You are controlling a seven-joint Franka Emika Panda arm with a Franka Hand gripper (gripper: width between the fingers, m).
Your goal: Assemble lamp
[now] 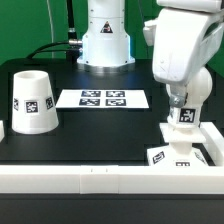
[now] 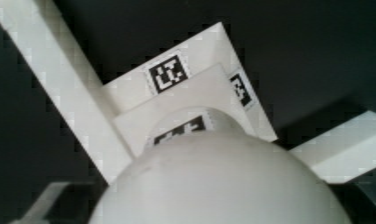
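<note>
White bulb [image 1: 182, 117] in jaws over base [image 1: 183, 153], shade [image 1: 33, 102] and marker board [image 1: 103, 98] apart

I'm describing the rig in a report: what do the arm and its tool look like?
The arm is a bulky, rounded shell in glossy white, narrowing to a dark band at the wrist. The tool below it is a small, boxy white unit. A warning triangle and cables show at the arm's base.

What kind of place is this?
Probably a robot lab bench: a white robot arm reaches over a black table, and the marker board and lamp shade carry black-and-white square tags.
</note>
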